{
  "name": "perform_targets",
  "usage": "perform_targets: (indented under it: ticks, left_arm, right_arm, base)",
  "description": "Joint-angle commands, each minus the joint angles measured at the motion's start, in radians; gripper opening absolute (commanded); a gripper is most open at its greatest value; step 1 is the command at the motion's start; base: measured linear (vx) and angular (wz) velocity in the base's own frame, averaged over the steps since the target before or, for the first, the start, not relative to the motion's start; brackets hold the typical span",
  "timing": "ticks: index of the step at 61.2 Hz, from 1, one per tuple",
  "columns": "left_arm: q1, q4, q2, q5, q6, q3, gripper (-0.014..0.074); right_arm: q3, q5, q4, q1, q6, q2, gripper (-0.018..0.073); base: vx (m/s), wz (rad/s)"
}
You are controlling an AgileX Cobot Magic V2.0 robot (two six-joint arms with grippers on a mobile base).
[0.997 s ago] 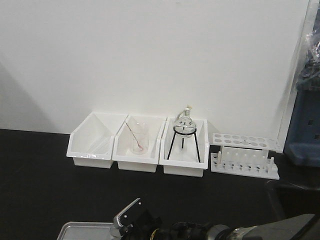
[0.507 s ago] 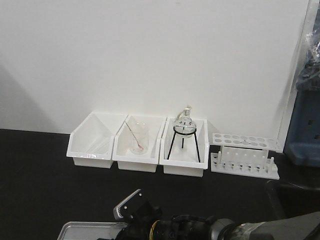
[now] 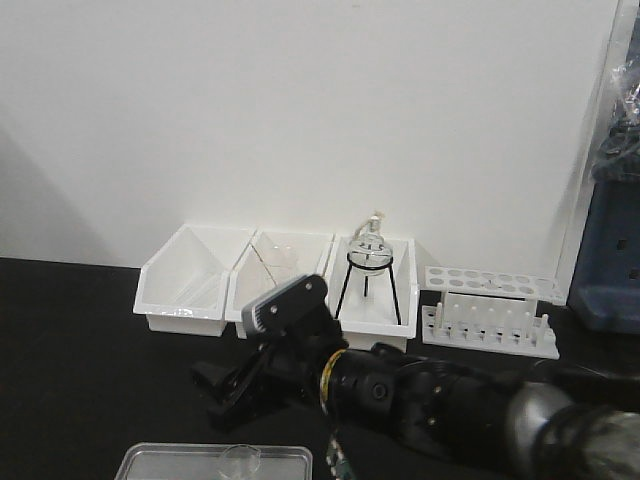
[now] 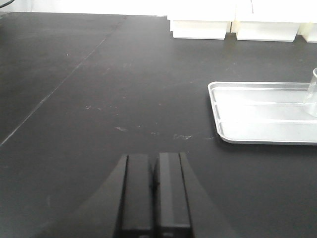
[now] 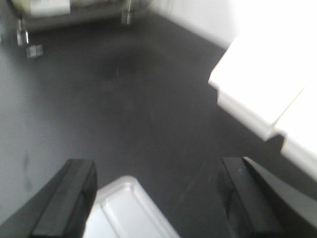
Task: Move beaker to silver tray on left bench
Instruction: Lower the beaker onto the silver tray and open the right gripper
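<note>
The beaker (image 3: 240,462), small and clear, stands upright in the silver tray (image 3: 150,458) on the black left bench (image 3: 70,350). My right gripper (image 3: 212,390) hangs open high above the tray, apart from the beaker. In the right wrist view the right gripper (image 5: 156,166) is wide open with only a corner of the silver tray (image 5: 126,210) below it. My left gripper (image 4: 154,157) is shut on nothing, low over the bench, left of the silver tray (image 4: 257,126). The beaker (image 4: 312,94) shows at that frame's right edge.
Three white bins (image 3: 185,290) line the back wall; the middle one holds a beaker with a rod (image 3: 272,255), the right one a flask on a black tripod (image 3: 368,270). A white test tube rack (image 3: 490,310) and a blue unit (image 3: 610,250) stand right.
My right arm has risen almost straight up from low over the tray. The beaker now stands free in the tray with the jaws apart from it. Earlier it was hidden behind the gripper.
</note>
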Motion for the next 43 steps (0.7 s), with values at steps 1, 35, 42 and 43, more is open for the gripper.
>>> perform_targets:
  ticks: [1, 35, 42, 43]
  left_arm:
    - [0.000, -0.008, -0.007, -0.079, 0.000, 0.020, 0.0001]
    - [0.000, -0.008, -0.007, -0.079, 0.000, 0.020, 0.0001]
    - [0.000, -0.008, -0.007, -0.079, 0.000, 0.020, 0.0001]
    - [0.000, -0.008, -0.007, -0.079, 0.000, 0.020, 0.0001]
  right_arm:
    - [0.024, 0.000, 0.002, -0.003, 0.009, -0.161, 0.0494]
    - [0.457, 0.101, -0.025, -0.002, 0.009, -0.697, 0.0374]
    - [0.463, 0.104, -0.025, -0.002, 0.009, -0.698, 0.0351]
    - [0.463, 0.104, -0.025, -0.002, 0.009, -0.698, 0.0349]
  base:
    - [0.00, 0.00]
    - [0.00, 0.00]
    - [0.00, 0.00]
    - [0.00, 0.00]
